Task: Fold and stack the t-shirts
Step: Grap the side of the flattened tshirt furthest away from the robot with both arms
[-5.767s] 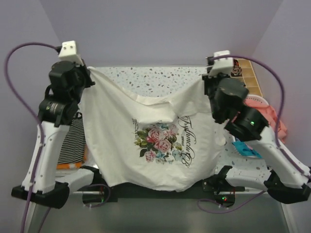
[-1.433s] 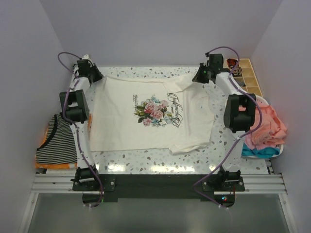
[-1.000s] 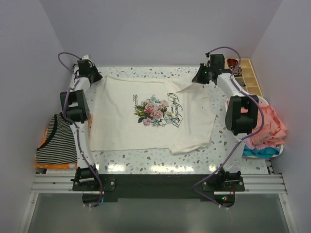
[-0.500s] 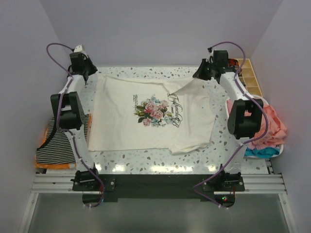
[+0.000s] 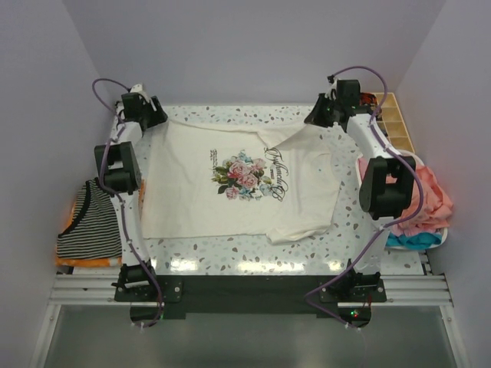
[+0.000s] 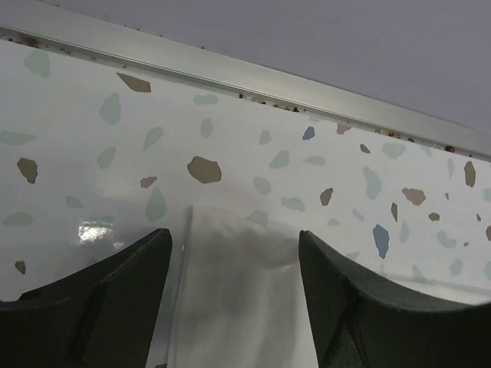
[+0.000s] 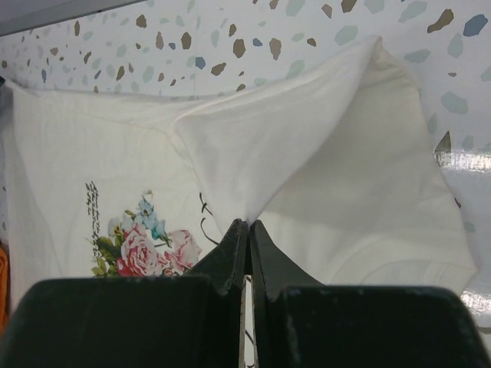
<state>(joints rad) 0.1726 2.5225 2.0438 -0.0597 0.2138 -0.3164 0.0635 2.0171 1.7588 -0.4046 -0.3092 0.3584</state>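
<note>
The cream t-shirt [image 5: 230,184] with the pink-rose print lies spread face up on the speckled table. Its far right shoulder is lifted and folded inward. My right gripper [image 5: 321,119] is shut on that raised fold; in the right wrist view the cloth [image 7: 322,153] peaks into the closed gripper [image 7: 247,224]. My left gripper [image 5: 150,115] sits at the shirt's far left corner. In the left wrist view this gripper [image 6: 234,238] stands open, and the cream corner [image 6: 245,307] lies flat on the table between its fingers [image 6: 123,284].
A black-and-white striped shirt [image 5: 88,226] rests on an orange one [image 5: 77,264] off the table's left edge. Coral-pink [image 5: 426,195] and blue [image 5: 410,240] shirts are piled at the right. A compartmented wooden tray [image 5: 391,119] stands at the far right. The back rail [image 6: 253,77] runs close ahead of the left gripper.
My left gripper has opened and let go of the shirt's far left corner, and it has shifted well forward and lower. The right gripper keeps its hold, now well forward and lower.
</note>
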